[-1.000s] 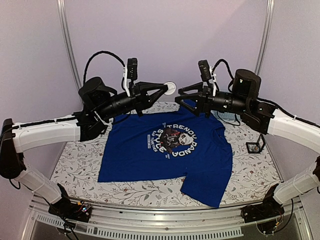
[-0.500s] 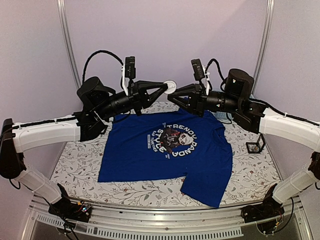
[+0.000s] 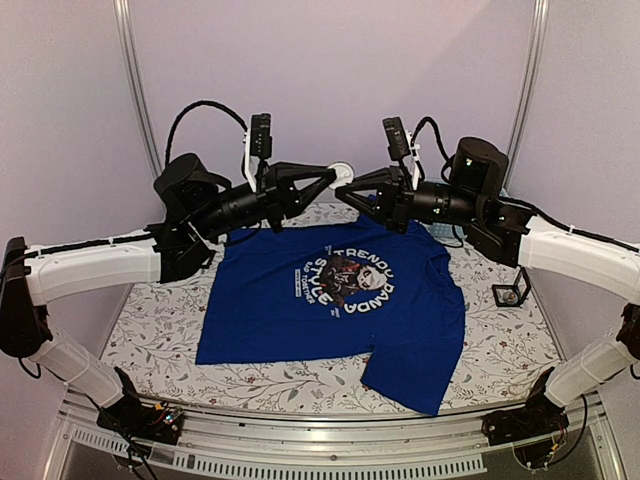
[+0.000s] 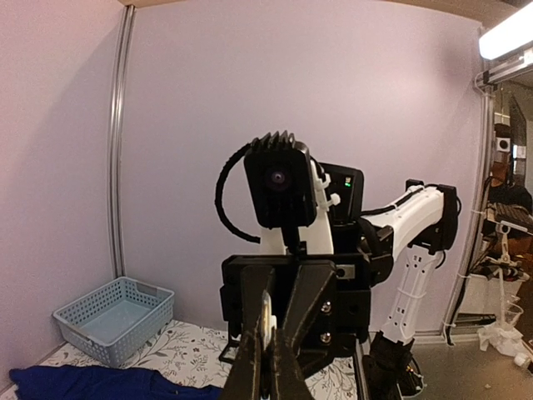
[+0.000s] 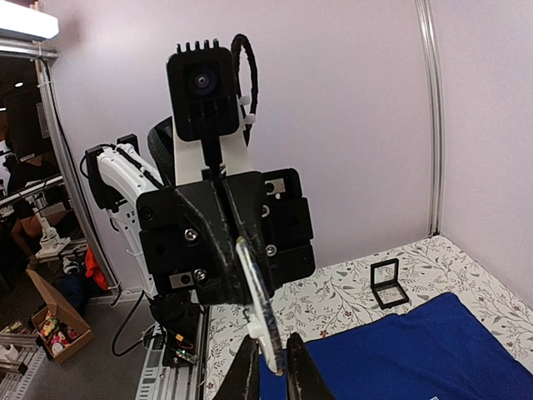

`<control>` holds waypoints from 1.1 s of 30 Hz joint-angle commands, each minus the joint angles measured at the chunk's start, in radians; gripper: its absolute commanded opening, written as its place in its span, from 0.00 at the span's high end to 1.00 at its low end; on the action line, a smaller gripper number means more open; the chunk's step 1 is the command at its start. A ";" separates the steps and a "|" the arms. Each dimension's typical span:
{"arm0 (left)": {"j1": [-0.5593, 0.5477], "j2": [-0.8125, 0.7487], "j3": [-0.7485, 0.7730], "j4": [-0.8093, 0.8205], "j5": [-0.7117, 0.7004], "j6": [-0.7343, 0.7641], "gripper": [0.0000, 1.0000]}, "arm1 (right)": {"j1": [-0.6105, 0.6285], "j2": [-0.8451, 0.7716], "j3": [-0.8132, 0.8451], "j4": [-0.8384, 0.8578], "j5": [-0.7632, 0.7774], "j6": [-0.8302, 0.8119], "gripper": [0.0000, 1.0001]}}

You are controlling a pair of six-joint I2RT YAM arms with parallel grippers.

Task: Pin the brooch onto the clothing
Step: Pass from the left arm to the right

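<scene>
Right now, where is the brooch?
In the top view the brooch is in the air at centre, pinched in the left gripper where the right gripper meets it, above the far edge of the T-shirt.

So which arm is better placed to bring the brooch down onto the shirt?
Left, probably. The left gripper is shut on the brooch, raised above the shirt. The right gripper only flanks the brooch; whether it grips is unclear.

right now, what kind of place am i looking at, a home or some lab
Most likely a robotics lab test booth: a left arm and right arm bolted to a cloth-covered table, plain walls with metal uprights, and a cardboard box on a cluttered floor beyond.
</scene>
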 commanded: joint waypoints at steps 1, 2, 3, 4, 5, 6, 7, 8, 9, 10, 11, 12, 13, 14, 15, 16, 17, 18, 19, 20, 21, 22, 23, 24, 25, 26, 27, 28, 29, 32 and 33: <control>-0.012 0.003 -0.002 -0.008 0.035 -0.005 1.00 | 0.003 -0.023 0.022 0.006 0.014 -0.008 0.86; -0.012 0.004 0.000 -0.011 0.038 -0.004 1.00 | 0.004 -0.024 0.022 0.006 0.017 -0.009 0.84; -0.013 0.003 -0.001 -0.011 0.041 -0.004 1.00 | 0.004 -0.024 0.023 0.006 0.022 -0.009 0.83; -0.013 0.002 -0.003 -0.011 0.043 -0.004 1.00 | 0.004 -0.024 0.022 0.004 0.024 -0.010 0.82; -0.012 0.001 -0.004 -0.011 0.041 -0.003 1.00 | 0.003 -0.025 0.022 0.004 0.025 -0.008 0.83; -0.012 -0.001 -0.004 -0.012 0.041 -0.001 1.00 | 0.004 -0.025 0.023 0.004 0.025 -0.010 0.84; -0.013 -0.002 -0.004 -0.015 0.040 0.001 1.00 | 0.004 -0.026 0.022 0.004 0.024 -0.011 0.85; -0.012 -0.003 -0.004 -0.018 0.038 0.004 1.00 | 0.003 -0.027 0.023 0.004 0.020 -0.011 0.87; -0.013 -0.003 -0.004 -0.019 0.036 0.006 1.00 | 0.003 -0.026 0.023 0.004 0.017 -0.011 0.90; -0.012 -0.003 -0.004 -0.021 0.037 0.007 1.00 | 0.003 -0.027 0.023 0.004 0.015 -0.012 0.91; -0.012 -0.003 -0.003 -0.025 0.041 0.008 1.00 | 0.004 -0.027 0.022 0.004 0.013 -0.013 0.91; -0.012 -0.002 -0.003 -0.032 0.043 0.008 1.00 | 0.004 -0.028 0.023 0.003 0.011 -0.013 0.89; -0.012 -0.002 -0.003 -0.035 0.046 0.009 1.00 | 0.003 -0.029 0.022 0.001 0.013 -0.013 0.86; -0.012 -0.002 -0.005 -0.036 0.048 0.008 1.00 | 0.003 -0.031 0.021 -0.002 0.016 -0.013 0.85; -0.012 -0.003 -0.009 -0.036 0.049 0.006 1.00 | 0.002 -0.033 0.020 -0.004 0.018 -0.015 0.85; -0.012 -0.003 -0.011 -0.034 0.048 0.006 1.00 | 0.003 -0.035 0.019 -0.005 0.019 -0.019 0.86; -0.013 -0.004 -0.012 -0.034 0.049 0.005 1.00 | 0.002 -0.037 0.020 -0.006 0.017 -0.020 0.87; -0.014 -0.003 -0.011 -0.034 0.051 0.004 1.00 | 0.002 -0.037 0.020 -0.006 0.013 -0.021 0.90; -0.013 -0.002 -0.009 -0.035 0.054 0.002 1.00 | 0.002 -0.038 0.022 -0.008 0.009 -0.022 0.94; -0.012 -0.002 -0.010 -0.035 0.055 0.000 1.00 | 0.002 -0.036 0.022 -0.008 0.003 -0.023 0.98; -0.013 -0.002 -0.012 -0.034 0.055 -0.003 1.00 | 0.003 -0.035 0.023 -0.009 -0.003 -0.026 1.00; -0.013 -0.003 -0.015 -0.031 0.055 -0.008 1.00 | 0.002 -0.035 0.023 -0.011 -0.010 -0.026 1.00; -0.012 -0.004 -0.018 -0.026 0.054 -0.010 1.00 | 0.002 -0.035 0.025 -0.014 -0.017 -0.028 1.00; -0.012 -0.007 -0.022 -0.022 0.052 -0.013 1.00 | 0.003 -0.033 0.025 -0.018 -0.019 -0.030 1.00; -0.013 -0.009 -0.023 -0.024 0.049 -0.012 1.00 | 0.002 -0.034 0.025 -0.023 -0.021 -0.031 1.00; -0.012 -0.012 -0.023 -0.029 0.047 -0.011 1.00 | 0.003 -0.034 0.028 -0.030 -0.022 -0.032 1.00; -0.012 -0.014 -0.023 -0.036 0.043 -0.009 1.00 | 0.002 -0.036 0.031 -0.042 -0.023 -0.040 1.00; -0.012 -0.017 -0.023 -0.049 0.038 -0.005 1.00 | 0.002 -0.037 0.039 -0.061 -0.027 -0.049 1.00; -0.011 -0.023 -0.024 -0.066 0.033 0.002 0.92 | 0.002 -0.041 0.053 -0.091 -0.035 -0.060 1.00; -0.005 -0.061 -0.038 -0.142 0.019 0.048 0.42 | -0.004 -0.032 0.133 -0.308 -0.080 -0.154 1.00; -0.001 -0.082 -0.045 -0.167 0.007 0.068 0.33 | -0.005 -0.026 0.162 -0.406 -0.088 -0.190 1.00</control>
